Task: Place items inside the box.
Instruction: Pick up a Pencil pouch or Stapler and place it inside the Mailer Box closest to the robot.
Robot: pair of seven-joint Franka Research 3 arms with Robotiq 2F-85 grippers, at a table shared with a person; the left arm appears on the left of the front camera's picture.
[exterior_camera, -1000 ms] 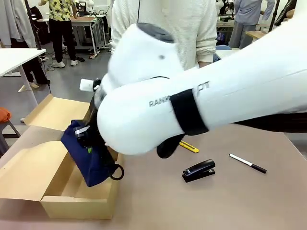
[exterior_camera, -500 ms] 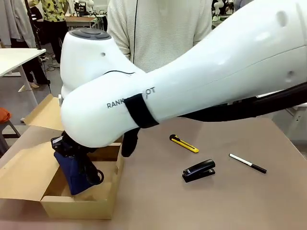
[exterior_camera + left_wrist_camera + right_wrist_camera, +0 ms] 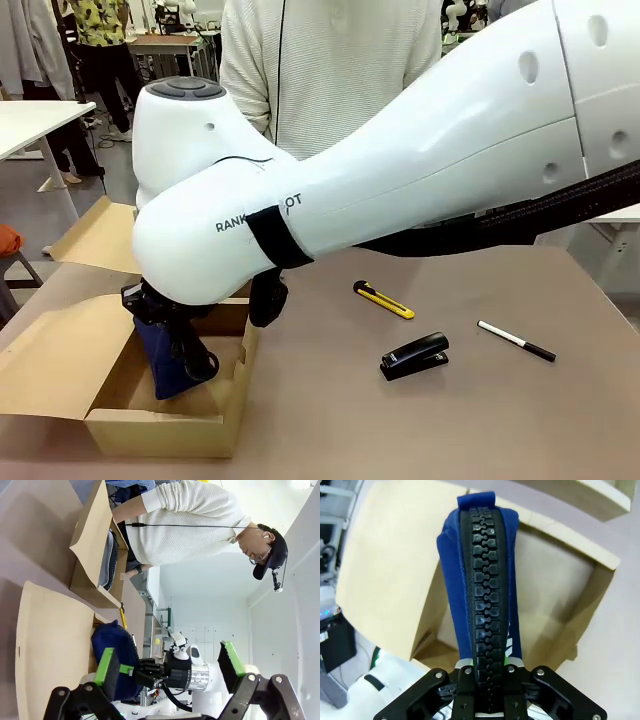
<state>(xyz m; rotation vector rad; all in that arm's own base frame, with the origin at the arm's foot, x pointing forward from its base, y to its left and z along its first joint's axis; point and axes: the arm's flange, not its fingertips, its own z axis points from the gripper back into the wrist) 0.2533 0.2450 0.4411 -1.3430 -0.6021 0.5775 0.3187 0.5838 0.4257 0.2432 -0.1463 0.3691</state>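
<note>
Right arm: is reaching from the right across the table (image 3: 400,430) to its near-left part, above the box (image 3: 165,435).
Right gripper (image 3: 487,672): is clamping together on the zip edge of the navy zip pouch (image 3: 451,570), with the black zip running up between the fingers.
Navy zip pouch: is hanging on end in the gripper, slightly tilted, with its lower end down inside the open cardboard box. Whether it is touching the box floor cannot be told.
Box: is sitting at the near-left of the table with its flaps folded outwards to the left and far side.
Left gripper (image 3: 169,664): is holding its green pads well apart, with nothing between them, and is facing the pouch and the right gripper.
Yellow utility knife (image 3: 384,301): is lying on the table right of the box, outside it.
Black stapler (image 3: 414,356): is lying nearer than the knife and just right of it, also on the table.
Black-and-white pen (image 3: 516,341): is lying right of the stapler, apart from it.
Person (image 3: 330,70): is standing at the far side in a pale sweater, behind the arm.
</note>
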